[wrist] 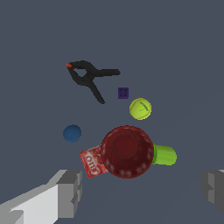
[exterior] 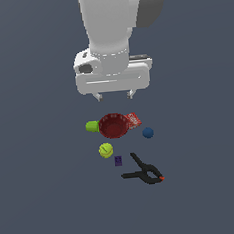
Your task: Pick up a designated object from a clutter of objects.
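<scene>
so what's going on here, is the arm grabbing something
Not yet. The Panda's gripper hangs open and empty above a small clutter, roughly over the dark red bowl. The dark blue ball it should pick lies untouched on the floor, just to the exterior view's right of the bowl and red box. A tennis ball, purple cube and black clamp lie nearby.

Matt, plain-rendered surfaces all round.
Blue ball [exterior: 148, 133] smooth and matt; tennis ball [exterior: 106, 150] seamed; dark red bowl [exterior: 113, 125] dull; gripper [exterior: 115, 95] matt grey-white.
</scene>
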Action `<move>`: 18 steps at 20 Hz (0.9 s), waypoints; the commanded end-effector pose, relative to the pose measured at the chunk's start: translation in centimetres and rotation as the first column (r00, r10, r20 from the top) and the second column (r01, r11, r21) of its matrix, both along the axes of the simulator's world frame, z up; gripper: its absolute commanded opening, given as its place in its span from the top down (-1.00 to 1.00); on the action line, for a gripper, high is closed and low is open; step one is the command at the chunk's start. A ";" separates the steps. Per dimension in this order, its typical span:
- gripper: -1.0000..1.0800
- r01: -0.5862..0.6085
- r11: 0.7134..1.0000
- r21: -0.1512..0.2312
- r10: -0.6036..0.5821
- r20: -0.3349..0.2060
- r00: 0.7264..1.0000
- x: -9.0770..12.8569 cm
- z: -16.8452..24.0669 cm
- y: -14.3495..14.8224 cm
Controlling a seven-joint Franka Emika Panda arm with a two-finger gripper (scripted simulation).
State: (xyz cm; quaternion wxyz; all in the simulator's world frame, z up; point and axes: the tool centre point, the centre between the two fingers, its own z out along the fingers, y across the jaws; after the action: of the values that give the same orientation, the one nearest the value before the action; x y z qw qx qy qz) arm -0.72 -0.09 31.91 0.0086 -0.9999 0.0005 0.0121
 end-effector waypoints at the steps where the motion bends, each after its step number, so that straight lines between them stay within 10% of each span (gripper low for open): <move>1: -0.92 0.000 1.000 0.000 0.000 0.000 1.000 0.0 0.0 0.0; 18: -0.92 0.007 1.000 -0.013 -0.006 0.035 0.999 0.7 1.3 -2.5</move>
State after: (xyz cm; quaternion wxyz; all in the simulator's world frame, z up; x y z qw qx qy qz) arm -0.07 -2.69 33.45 0.0025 -1.0000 0.0055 -0.0060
